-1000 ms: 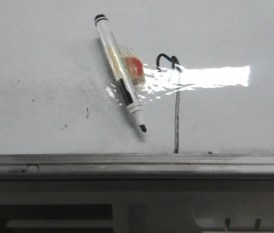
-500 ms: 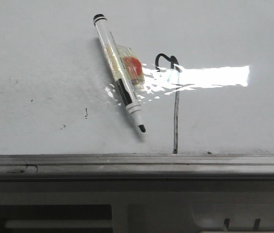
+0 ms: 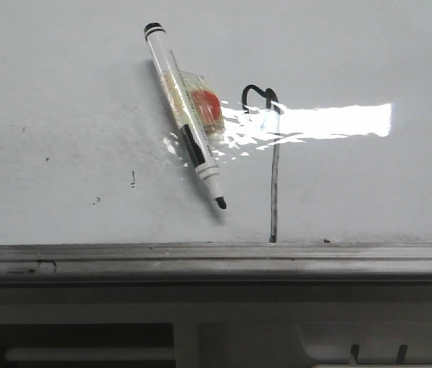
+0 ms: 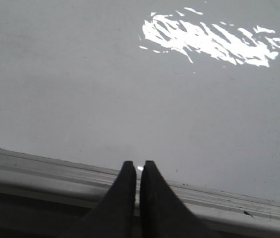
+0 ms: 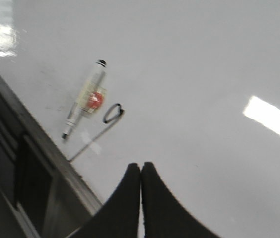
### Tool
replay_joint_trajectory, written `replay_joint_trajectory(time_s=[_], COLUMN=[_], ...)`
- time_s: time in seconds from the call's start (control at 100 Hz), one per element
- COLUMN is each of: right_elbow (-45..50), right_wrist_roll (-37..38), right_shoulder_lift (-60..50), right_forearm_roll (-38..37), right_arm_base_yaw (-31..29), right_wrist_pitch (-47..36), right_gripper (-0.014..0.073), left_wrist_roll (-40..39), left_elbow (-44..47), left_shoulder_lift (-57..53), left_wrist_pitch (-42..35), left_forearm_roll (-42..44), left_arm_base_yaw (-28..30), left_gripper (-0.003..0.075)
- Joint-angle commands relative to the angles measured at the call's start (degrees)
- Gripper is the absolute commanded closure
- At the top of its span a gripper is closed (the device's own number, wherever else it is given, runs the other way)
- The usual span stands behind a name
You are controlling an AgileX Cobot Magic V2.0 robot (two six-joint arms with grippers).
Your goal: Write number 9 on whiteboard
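Marker [image 3: 184, 116] and number 9 [image 3: 273, 169] staying still at frame centre on whiteboard [image 3: 63, 92], suggesting writing finished; left gripper [image 4: 136, 168] and right gripper [image 5: 140, 171] both closed, empty.

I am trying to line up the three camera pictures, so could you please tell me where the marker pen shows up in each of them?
Front view: the marker pen lies slanted on the whiteboard, upper middle, left of the number 9.
Left wrist view: not in it; only bare board and the edge rail.
Right wrist view: the pen lies left of centre.
Shared landmark: the grey rail, seen in all three.
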Motion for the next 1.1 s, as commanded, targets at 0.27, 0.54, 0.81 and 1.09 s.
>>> replay_joint_trajectory(time_s=[0.27,0.54,0.81,1.09], right_elbow=[23.42,37.32,37.47,37.47], right_wrist_roll=[20.02,20.02,19.92,19.92], right_shoulder_lift=[0.97,-0.93,-7.36,-7.34], right_forearm_roll=[0.42,3.75,3.75,3.75], right_arm_base_yaw=[-30.11,-43.59,-43.59,-43.59], right_wrist_pitch=[-31.70,-39.44,-28.29,-28.55], right_gripper=[0.0638,0.0638,0.0638,0.0638], left_wrist_roll=[-0.50,-0.50,-0.50,-0.50], left_elbow=[1.61,1.61,1.61,1.61], left_shoulder_lift=[-1.69,-1.69,-1.69,-1.69], left_wrist_pitch=[-1.16,-1.16,-1.16,-1.16], left_forearm_roll=[-0.84,-0.84,-0.84,-0.84], left_arm_base_yaw=[0.12,0.12,0.12,0.12], left_gripper=[0.0738,0.0738,0.0738,0.0738])
